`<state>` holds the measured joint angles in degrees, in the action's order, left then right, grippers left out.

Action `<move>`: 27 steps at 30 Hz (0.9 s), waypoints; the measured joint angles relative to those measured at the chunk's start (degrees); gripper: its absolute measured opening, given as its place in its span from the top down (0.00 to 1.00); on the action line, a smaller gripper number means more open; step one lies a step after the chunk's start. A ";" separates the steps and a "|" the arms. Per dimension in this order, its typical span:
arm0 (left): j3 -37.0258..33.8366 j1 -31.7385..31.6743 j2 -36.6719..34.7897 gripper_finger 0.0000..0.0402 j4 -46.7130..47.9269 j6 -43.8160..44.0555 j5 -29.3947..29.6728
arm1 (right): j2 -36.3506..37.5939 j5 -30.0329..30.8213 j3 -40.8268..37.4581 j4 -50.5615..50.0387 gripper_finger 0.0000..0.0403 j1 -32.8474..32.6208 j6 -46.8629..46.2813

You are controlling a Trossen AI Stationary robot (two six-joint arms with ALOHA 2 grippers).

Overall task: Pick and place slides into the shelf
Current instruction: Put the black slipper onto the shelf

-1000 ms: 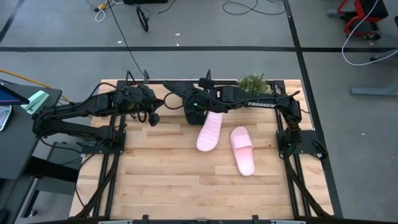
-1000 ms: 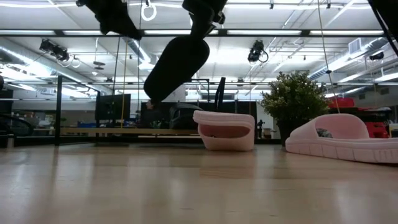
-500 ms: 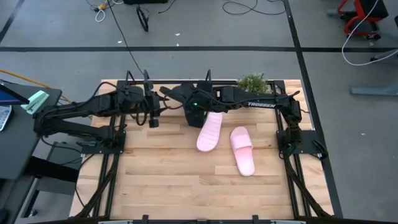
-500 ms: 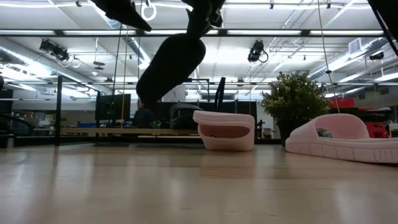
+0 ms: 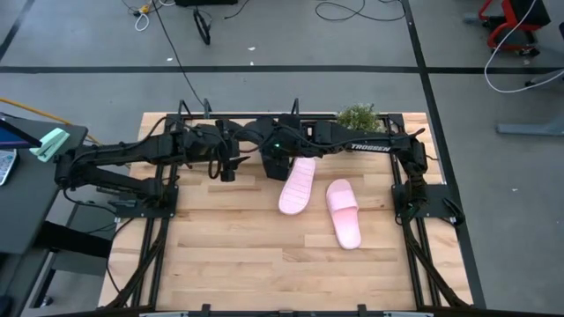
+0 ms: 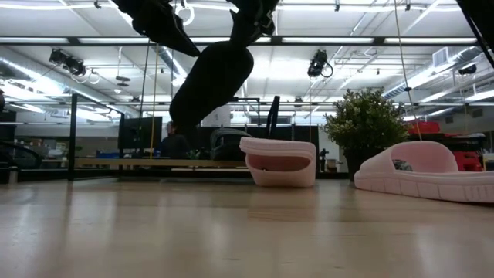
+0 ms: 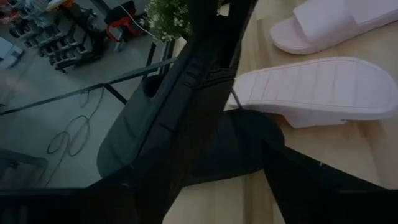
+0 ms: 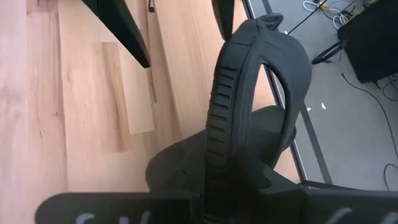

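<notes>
My right gripper (image 6: 251, 17) is shut on a black slide (image 6: 212, 81), which hangs high over the table's far middle. My left gripper (image 5: 227, 167) stands open just left of that slide, its fingers (image 8: 121, 28) near the slide's free end; I see no touch. Two pale pink slides are on the table: one (image 5: 297, 187) rests upside down, the other (image 5: 344, 213) rests flat on its sole. My right gripper holds the black slide by the end of its sole away from the strap (image 8: 211, 168), coming at it from above. The place of contact is hidden by the gripper's own body. The slide hangs tilted below the fingers, clear of the table, its strap (image 8: 283, 74) toward the lower end.
A small green potted plant (image 5: 359, 117) stands at the far right of the table. The arms' black frames run along the left and right edges (image 5: 150, 229). Bare wood lies across the near half (image 5: 264, 264).
My left gripper has opened and moved toward the table's right, closer to the hanging black slide. The slide's lower end has swung a little toward the left while its upper end stays in my right gripper.
</notes>
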<state>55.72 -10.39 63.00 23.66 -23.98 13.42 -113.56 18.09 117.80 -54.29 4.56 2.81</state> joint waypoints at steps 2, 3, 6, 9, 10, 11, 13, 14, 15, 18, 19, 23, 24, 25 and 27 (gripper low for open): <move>0.00 0.00 0.00 0.37 -0.65 -1.12 0.71 | 0.04 0.12 0.02 0.13 0.89 0.00 0.00; 0.00 0.00 0.00 0.37 -1.10 -1.86 1.54 | 0.04 0.06 0.01 0.16 0.89 0.00 0.00; 0.00 0.02 -0.62 0.37 -2.64 -4.07 2.84 | 0.04 -1.04 0.01 0.32 0.89 -0.07 -0.21; 0.09 0.21 -0.96 0.38 -5.20 -6.34 3.03 | 0.04 -1.51 0.00 0.27 0.89 -0.15 -0.22; 0.07 0.31 -0.96 0.38 -5.64 -6.88 3.04 | 0.04 -1.49 0.00 0.25 0.89 -0.16 -0.22; 0.07 0.33 -0.92 0.38 -6.45 -7.65 2.94 | 0.04 -1.33 0.02 0.28 0.89 -0.12 -0.22; 0.07 0.33 -0.83 0.39 -7.80 -9.04 2.10 | 0.04 -1.12 0.02 0.23 0.89 -0.06 -0.24; 0.07 0.33 -0.61 0.39 -8.04 -9.55 1.27 | 0.04 -1.07 0.02 0.22 0.89 0.00 -0.24; 0.07 0.33 -0.29 0.39 -8.16 -9.94 0.63 | 0.04 -1.06 0.00 0.25 0.89 0.05 -0.24; 0.01 0.33 0.14 0.39 -8.58 -10.23 -0.73 | 0.04 -1.11 0.02 0.28 0.89 0.28 -0.24; 0.08 0.33 0.34 0.39 -9.34 -10.23 -0.81 | 0.04 -1.12 0.01 0.30 0.89 0.31 -0.24; 0.05 0.33 1.00 0.39 -11.99 -10.49 -1.06 | 0.04 -1.18 0.00 0.48 0.89 0.44 -0.24; 0.11 0.33 1.25 0.39 -12.76 -10.58 -1.39 | 0.04 -1.50 0.01 0.57 0.89 0.44 -0.26; 0.04 0.33 1.36 0.39 -12.63 -10.87 -1.85 | 0.04 -1.85 0.02 0.64 0.89 0.44 -0.26; 0.07 0.33 2.28 0.40 -13.56 -11.61 -3.04 | 0.04 -2.08 0.02 1.31 0.89 0.46 -0.28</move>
<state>55.79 -10.07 65.28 10.09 -35.59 10.39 -113.51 16.01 117.82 -52.98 5.02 2.52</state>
